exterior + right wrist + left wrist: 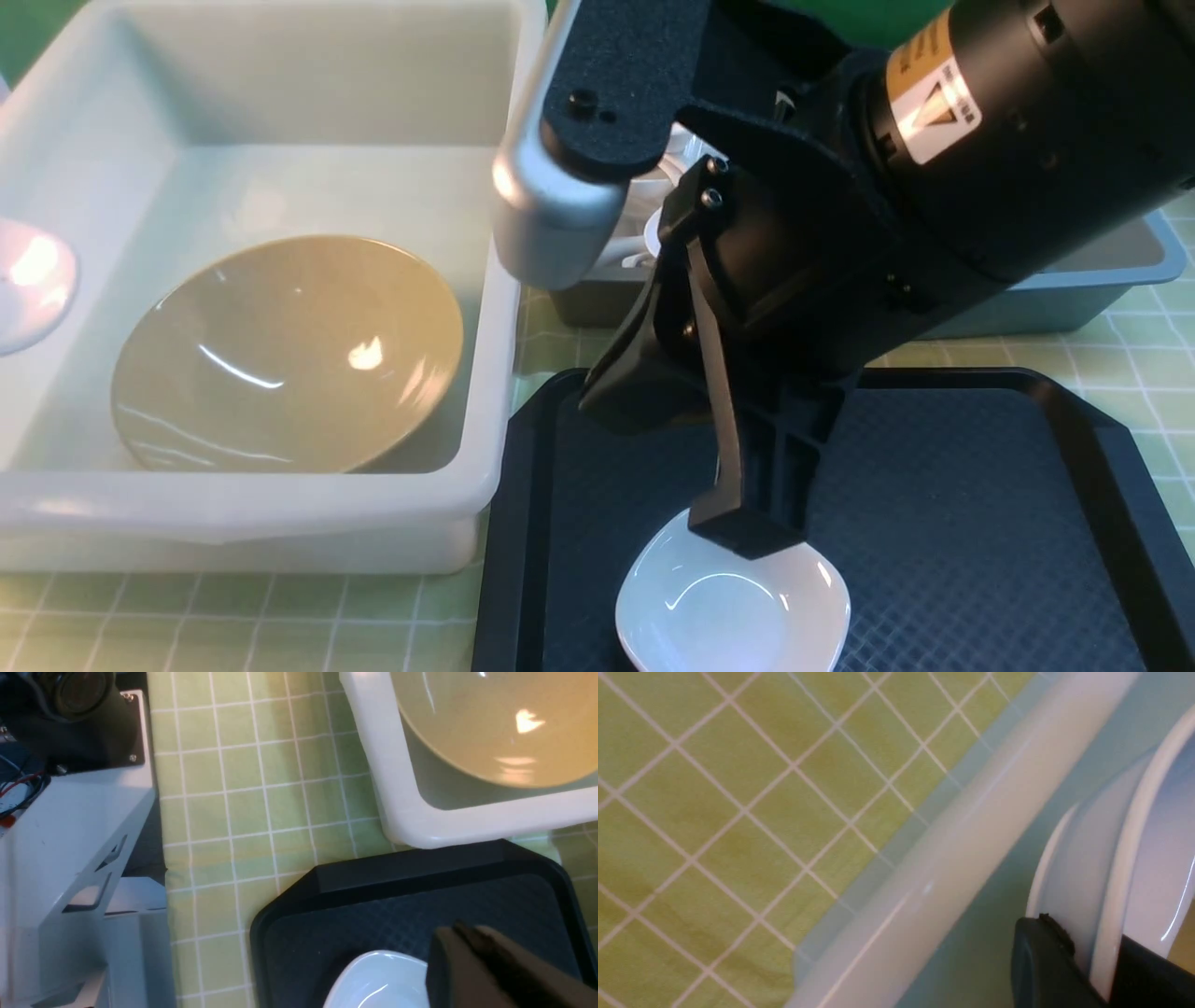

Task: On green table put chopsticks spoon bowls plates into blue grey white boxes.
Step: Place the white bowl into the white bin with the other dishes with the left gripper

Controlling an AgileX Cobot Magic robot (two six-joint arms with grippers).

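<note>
Small glossy white plate (pixel 738 607), rounded-square and shallow, lies on the near-left part of the black tray (pixel 980 523). Right gripper (pixel 747 532) has its tip overlapping the plate's far rim in the picture, fingers pressed together; whether it grips the rim can't be told. Second white plate (pixel 1115 868) is pinched at its rim by the left gripper (pixel 1094 966), inside the white tub (pixel 485 392) beside the olive-tan bowl (pixel 289 355). Tub and tray sit on the green table (pixel 1148 345).

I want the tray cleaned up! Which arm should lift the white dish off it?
Right. The right claw is shut and overlaps, in the picture, the small glossy white dish on the black textured tray; whether it grips the rim can't be told. The left claw is busy, clamped on another white dish by the translucent white tub.
</note>
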